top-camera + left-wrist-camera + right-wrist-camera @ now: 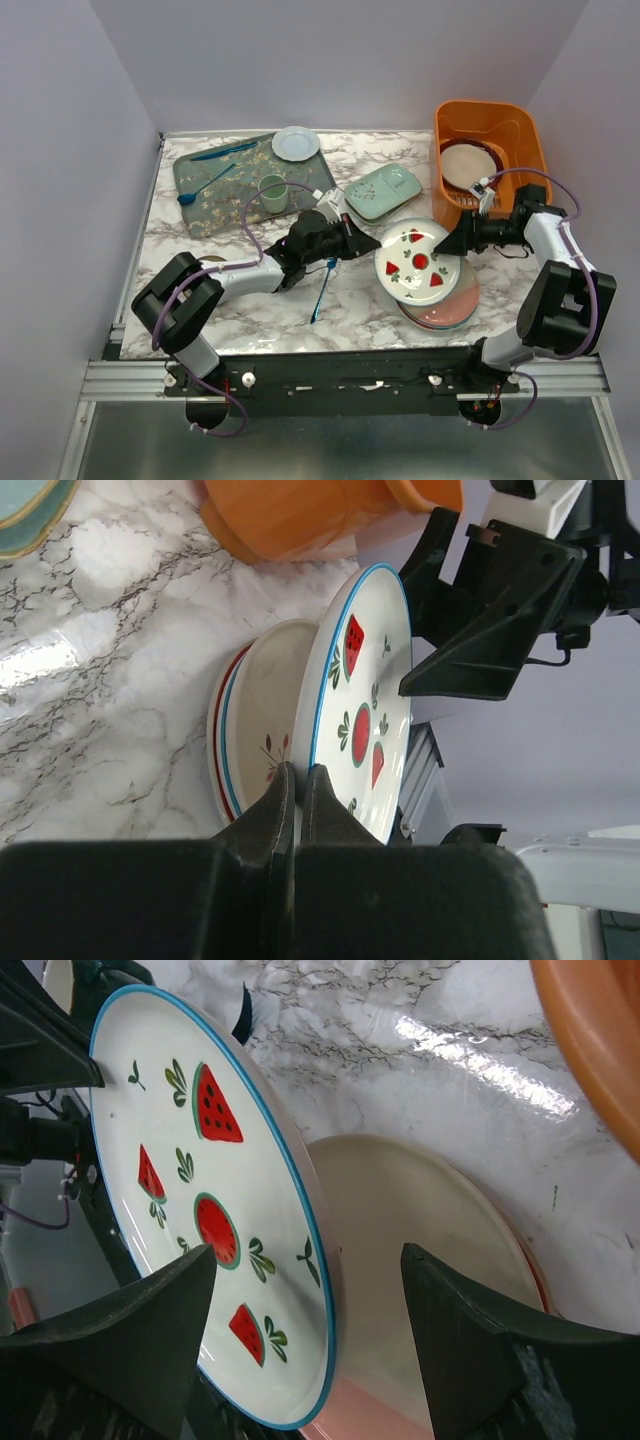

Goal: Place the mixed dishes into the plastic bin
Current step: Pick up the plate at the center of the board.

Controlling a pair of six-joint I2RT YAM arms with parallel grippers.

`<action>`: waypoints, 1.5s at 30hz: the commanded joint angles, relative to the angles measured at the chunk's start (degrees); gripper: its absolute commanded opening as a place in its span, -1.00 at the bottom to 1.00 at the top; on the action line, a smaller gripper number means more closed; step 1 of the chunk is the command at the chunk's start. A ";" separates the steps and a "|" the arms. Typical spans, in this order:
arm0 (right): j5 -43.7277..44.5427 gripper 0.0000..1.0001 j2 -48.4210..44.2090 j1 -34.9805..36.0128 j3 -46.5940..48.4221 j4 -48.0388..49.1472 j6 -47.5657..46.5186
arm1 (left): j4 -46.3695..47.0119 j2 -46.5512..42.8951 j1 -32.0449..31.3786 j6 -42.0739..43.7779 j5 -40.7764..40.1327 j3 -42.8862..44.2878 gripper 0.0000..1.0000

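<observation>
Left pincer [297, 776] pinching watermelon plate [360, 700] rim, right pincer [308, 1252] spread astride it, stack [430, 1230] half-hidden

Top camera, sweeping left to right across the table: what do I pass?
Round-bowled blue spoon → green cup → blue utensil on the marble → watermelon plate → orange bin.

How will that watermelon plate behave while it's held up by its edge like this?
Probably stiff: the watermelon plate shows no sag though the left gripper pinches only its rim. Its glossy surface looks slippery, so it may pivot in that thin grip. A drop onto the plates below might chip it.
</observation>
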 commanded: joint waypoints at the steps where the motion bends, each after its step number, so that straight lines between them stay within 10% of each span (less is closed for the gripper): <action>1: -4.42 0.64 2.66 0.20 1.73 -4.47 -2.13 | 10.19 -3.78 0.27 -3.24 1.58 1.29 -1.00; 10: -13.21 0.40 5.39 0.20 4.98 -15.01 -9.68 | 11.42 -3.61 0.45 -4.29 1.85 2.43 -1.00; 20: -20.77 -0.82 8.90 0.12 9.72 -32.59 -26.89 | 11.86 -4.14 0.62 -3.94 2.28 1.90 -1.00; 24: -22.62 -0.99 7.68 -0.58 10.52 -36.21 -29.64 | 11.86 -4.40 0.97 -3.68 2.81 1.47 -1.00; 31: -24.91 -0.99 2.49 -2.34 11.48 -36.21 -29.38 | 3.28 -10.62 1.68 2.19 -0.87 1.28 0.30; 45: -28.95 -0.99 -0.94 -5.86 17.72 -36.03 -25.78 | -22.58 -29.71 3.35 25.57 -12.74 3.13 0.97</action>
